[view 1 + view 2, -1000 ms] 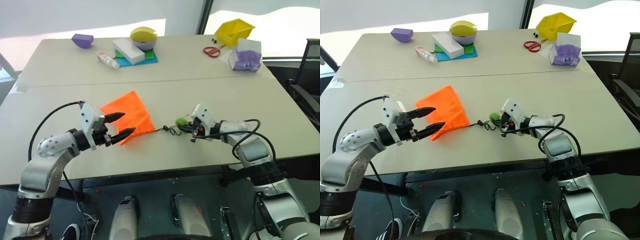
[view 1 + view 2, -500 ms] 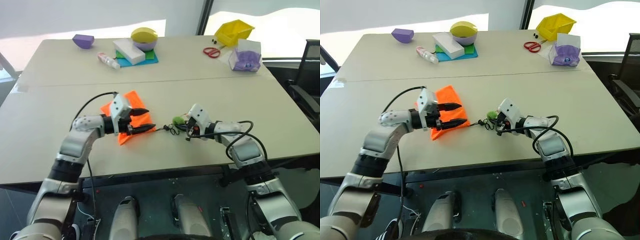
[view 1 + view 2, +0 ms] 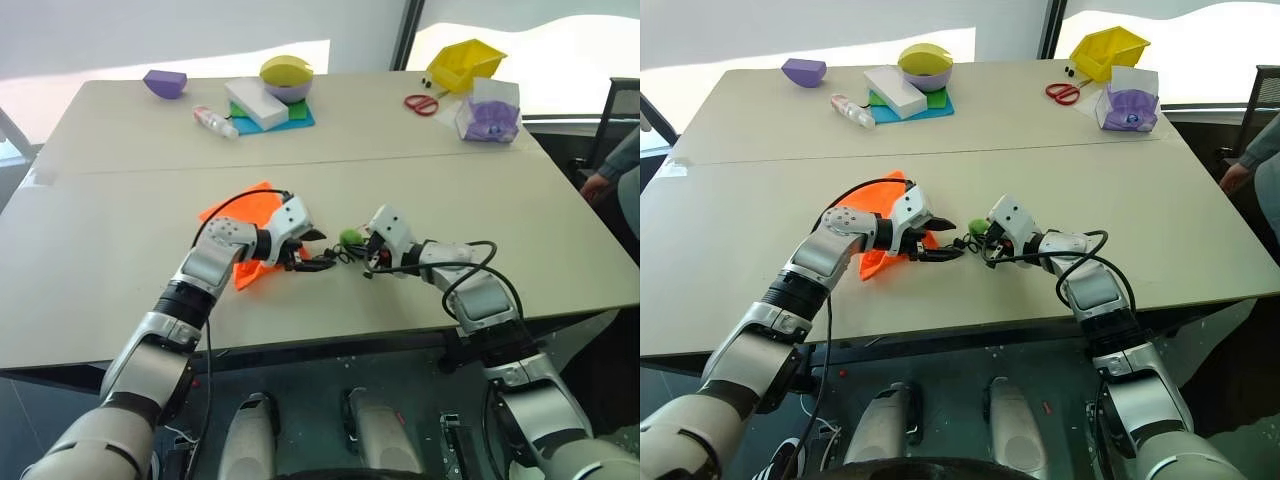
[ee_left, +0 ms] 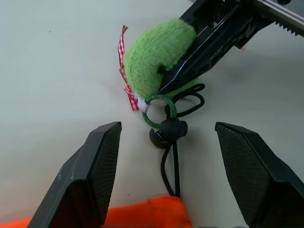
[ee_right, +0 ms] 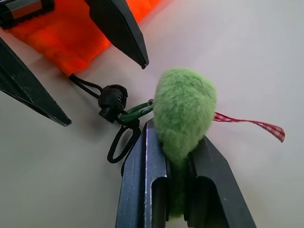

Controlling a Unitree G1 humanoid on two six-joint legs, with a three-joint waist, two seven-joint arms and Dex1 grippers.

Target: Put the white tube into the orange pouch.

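The orange pouch lies flat on the table, partly under my left forearm. Its black cord runs through a toggle to a green ring, which carries a fuzzy green charm with a red checked ribbon. My right gripper is shut on that charm, low over the table. My left gripper is open just off the pouch's corner. Its fingers straddle the toggle and cord without touching them, and its tips nearly meet the right gripper. The white tube is at the table's far side.
At the table's far side are a white block on coloured pads, a yellow bowl on a purple bowl, the white tube with pink label and a purple wedge. Far right: yellow bin, red scissors, clear bag. A person's sleeve shows at the right edge.
My left arm swung right and down across the pouch, bringing its open gripper to the cord end beside the right gripper. The right gripper stayed put. A person's sleeve appeared at the right edge.
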